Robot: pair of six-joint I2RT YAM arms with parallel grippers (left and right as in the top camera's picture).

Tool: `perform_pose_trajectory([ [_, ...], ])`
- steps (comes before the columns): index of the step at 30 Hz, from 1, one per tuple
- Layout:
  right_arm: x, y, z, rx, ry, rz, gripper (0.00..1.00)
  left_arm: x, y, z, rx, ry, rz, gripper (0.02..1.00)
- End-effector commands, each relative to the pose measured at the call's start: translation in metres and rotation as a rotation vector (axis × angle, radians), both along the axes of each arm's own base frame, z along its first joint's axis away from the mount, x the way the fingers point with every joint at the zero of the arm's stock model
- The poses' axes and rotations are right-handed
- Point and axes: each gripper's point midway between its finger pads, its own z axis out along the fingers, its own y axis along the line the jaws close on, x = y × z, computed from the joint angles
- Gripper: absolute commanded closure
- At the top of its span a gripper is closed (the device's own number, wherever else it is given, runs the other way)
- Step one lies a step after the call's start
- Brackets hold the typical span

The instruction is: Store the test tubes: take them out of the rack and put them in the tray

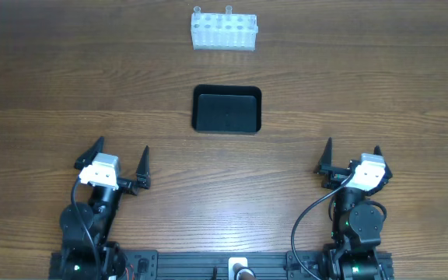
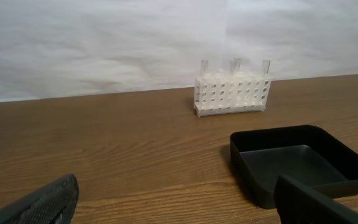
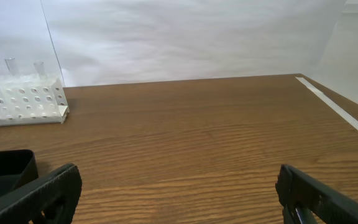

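Note:
A white perforated rack (image 1: 223,33) stands at the far middle of the table, with clear test tubes (image 2: 235,64) sticking up from it. The rack (image 2: 232,94) is also in the left wrist view, and the rack (image 3: 21,102) in the right wrist view. A black tray (image 1: 226,110) lies nearer, in the middle, with nothing in it; the tray's rim (image 2: 272,134) shows close ahead of the left arm. My left gripper (image 1: 120,159) rests open near the front left. My right gripper (image 1: 351,155) rests open near the front right. Both hold nothing.
The wooden table (image 1: 364,85) stretches bare around the rack and tray. A white wall (image 3: 185,37) rises behind the table's far edge. A pale strip (image 3: 337,109) runs along the table's right side.

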Motion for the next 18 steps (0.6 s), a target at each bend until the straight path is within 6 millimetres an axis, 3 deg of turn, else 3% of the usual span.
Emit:
perform_pose_trajectory([
  [1,0.000,0.000,-0.002,0.010,-0.006,0.004,0.009,0.000,0.003,-0.002,0.011,0.002,0.012,0.018],
  [9,0.000,0.000,-0.002,0.010,-0.006,0.004,0.009,0.000,-0.002,0.001,0.010,-0.012,-0.007,0.018],
  [18,0.000,0.000,-0.002,0.010,-0.006,0.004,0.007,0.022,0.004,0.041,0.001,-0.161,0.031,0.018],
])
